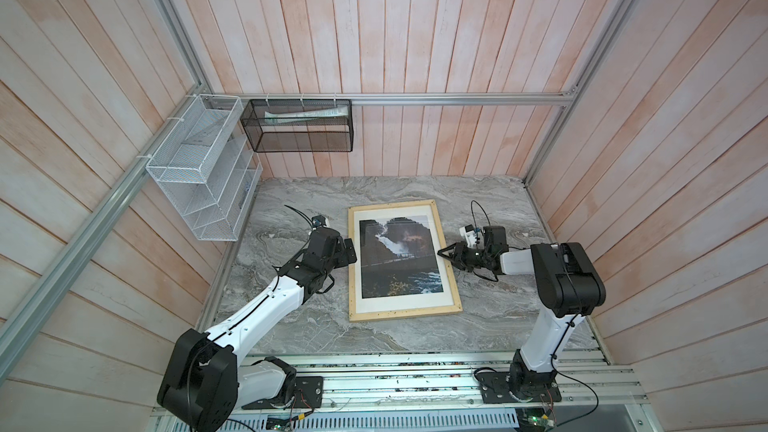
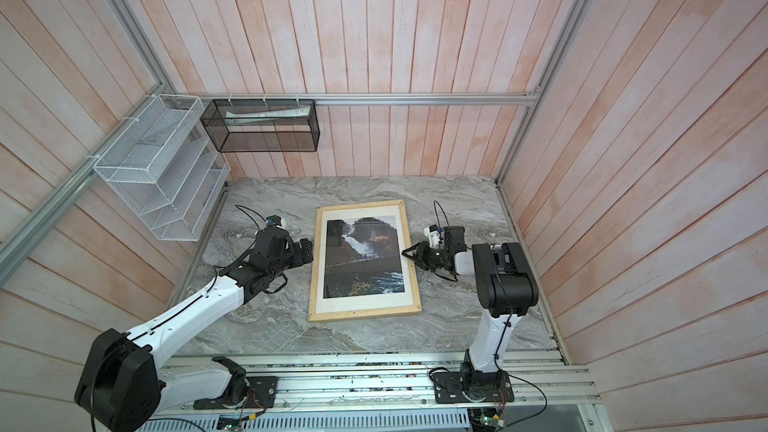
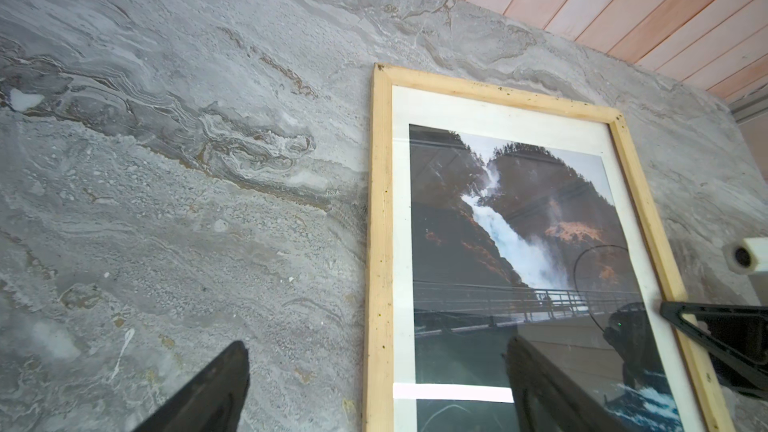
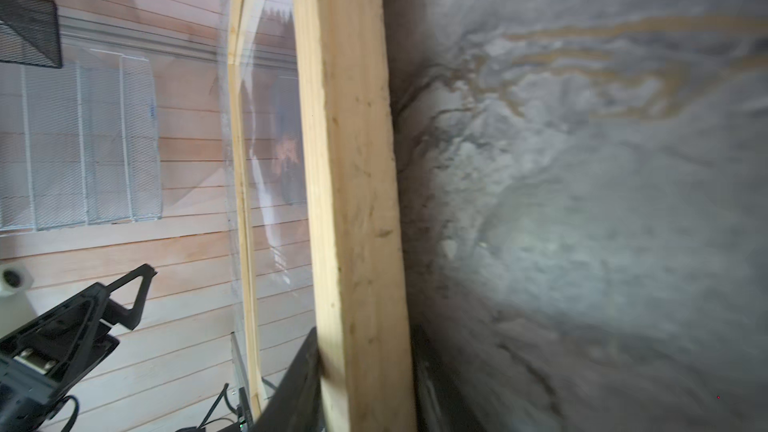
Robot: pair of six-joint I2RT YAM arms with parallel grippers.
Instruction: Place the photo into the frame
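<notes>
Pale wood frame [image 1: 405, 312] lying flat near the middle of the tabletop [image 1: 291, 317], long sides running from the front edge toward the back edge, turned slightly. Inside it, behind a reflective pane [image 4: 266, 243], the photo [image 1: 399, 257], face up, ringed by a white border [image 1: 399, 303] that is widest toward the front edge. Left fingers [image 1: 350, 249] spread wide beside the left rail [image 1: 353, 268], gripping nothing; seen in the left wrist view as one finger against bare tabletop and one against the photo. Right fingers [image 1: 441, 252] at the right rail [image 4: 353, 201], about halfway along, with the rail passing between them in the right wrist view. Cannot tell whether clamped on the rail or merely around it. On the walls past the back left corner, a white rack [image 1: 199, 172] and a black basket [image 1: 299, 126].
</notes>
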